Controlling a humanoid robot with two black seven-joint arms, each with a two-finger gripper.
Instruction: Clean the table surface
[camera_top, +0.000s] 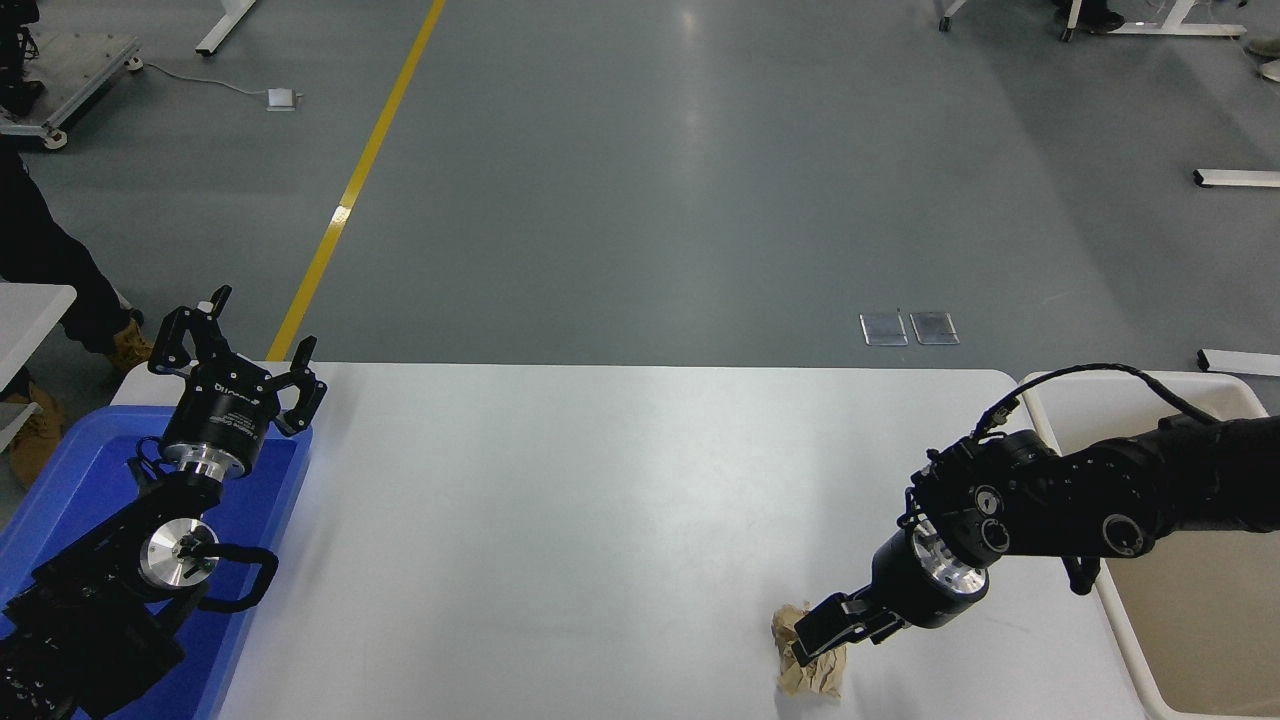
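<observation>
The large matte white tabletop (560, 520) filled the lower middle of the head view, with a blue plastic tray (60, 470) at its left end and a beige rectangular bin (1190, 600) just beside its right end. Near the table's near right edge lay a crumpled ball of brown paper (812, 668) — the only loose thing on the white surface. The right gripper (815, 637) reached in from the right edge, angled down and to the left, its black fingers (832, 622) set over the top of the paper ball; whether they were pinching the wad, merely resting against it or clear of it could not be told from this angle. The left gripper (235, 345) was parked at the lower left over the blue tray — its fingers (300, 390) spread wide, holding nothing. A person's dark trouser leg and tan boot (125, 345) showed at the left edge, on the grey floor (640, 180) beyond the table.
</observation>
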